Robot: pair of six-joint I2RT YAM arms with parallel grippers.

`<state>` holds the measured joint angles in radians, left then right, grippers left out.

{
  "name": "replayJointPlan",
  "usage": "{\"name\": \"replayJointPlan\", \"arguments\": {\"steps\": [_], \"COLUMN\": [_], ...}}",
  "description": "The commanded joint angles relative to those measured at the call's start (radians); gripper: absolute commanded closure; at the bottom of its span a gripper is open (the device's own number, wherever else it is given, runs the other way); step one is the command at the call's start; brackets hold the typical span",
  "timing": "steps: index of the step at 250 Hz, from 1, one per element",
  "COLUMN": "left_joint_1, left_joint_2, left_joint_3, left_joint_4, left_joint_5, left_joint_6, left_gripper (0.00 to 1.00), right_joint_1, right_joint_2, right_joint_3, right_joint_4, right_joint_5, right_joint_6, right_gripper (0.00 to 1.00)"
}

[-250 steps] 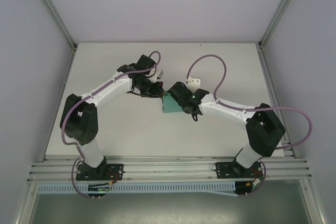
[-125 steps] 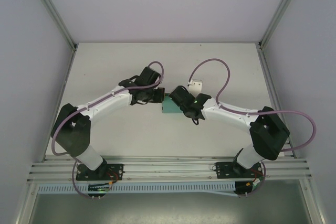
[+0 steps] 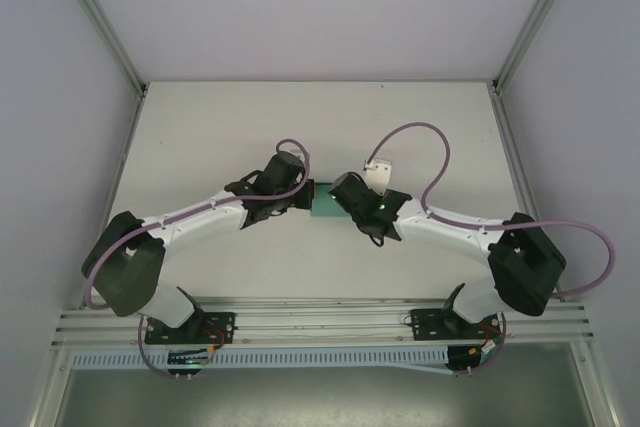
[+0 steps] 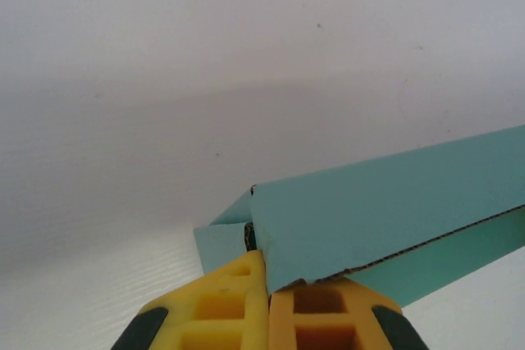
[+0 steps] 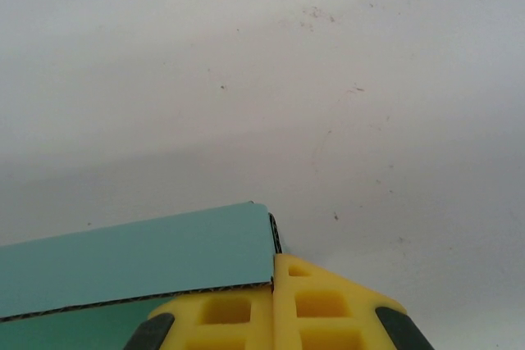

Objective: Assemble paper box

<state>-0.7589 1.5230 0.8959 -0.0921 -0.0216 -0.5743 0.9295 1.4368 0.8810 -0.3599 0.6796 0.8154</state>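
Paper box (image 3: 325,201) at centre of white matte desk (image 3: 200,137), between both arms: teal corrugated card, flat panels, sharp creases. Left tool (image 4: 268,280), yellow pocketed fingers (image 4: 217,311), clamped on box's left edge; right tool (image 5: 273,272) clamped on right edge.

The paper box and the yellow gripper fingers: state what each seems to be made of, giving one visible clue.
Paper box: thin card with a matt teal finish. Its cut edge shows a dark wavy line, suggesting fine corrugated board. Gripper fingers: hard-looking yellow plastic with a dull sheen and square recesses, either moulded or printed; the pictures do not show which.
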Motion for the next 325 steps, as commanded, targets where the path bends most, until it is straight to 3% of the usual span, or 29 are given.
{"name": "replayJointPlan", "arguments": {"steps": [1,25,105,148,211,283,295,325], "left_joint_1": [-0.051,-0.072,-0.079,-0.078,-0.079,-0.079,-0.079,-0.079], "left_joint_2": [0.115,0.158,0.192,0.192,0.201,0.162,0.15,0.121], "left_joint_3": [-0.117,-0.103,-0.096,-0.076,-0.033,0.007,0.013,0.048], "left_joint_4": [-0.251,-0.279,-0.265,-0.276,-0.27,-0.249,-0.244,-0.246], "left_joint_5": [0.082,0.037,0.017,0.001,-0.013,-0.024,-0.022,-0.023], "left_joint_6": [-0.027,-0.008,0.015,0.055,0.094,0.136,0.148,0.193], "left_gripper": [1.0,1.0,1.0,1.0,1.0,1.0,0.88,0.78], "right_joint_1": [0.014,0.007,-0.111,-0.17,-0.261,-0.288,-0.288,-0.285], "right_joint_2": [-0.033,-0.07,-0.217,-0.298,-0.253,-0.182,-0.178,-0.165], "right_joint_3": [-0.066,-0.096,-0.116,-0.112,-0.114,-0.194,-0.218,-0.259], "right_joint_4": [0.092,0.138,0.161,0.127,0.157,0.181,0.196,0.23], "right_joint_5": [-0.097,-0.12,-0.3,-0.295,-0.353,-0.425,-0.438,-0.464], "right_joint_6": [-0.015,-0.049,-0.131,-0.164,-0.166,-0.083,-0.066,-0.037], "right_gripper": [1.0,0.97,0.43,0.34,0.32,0.41,0.42,0.45]}}
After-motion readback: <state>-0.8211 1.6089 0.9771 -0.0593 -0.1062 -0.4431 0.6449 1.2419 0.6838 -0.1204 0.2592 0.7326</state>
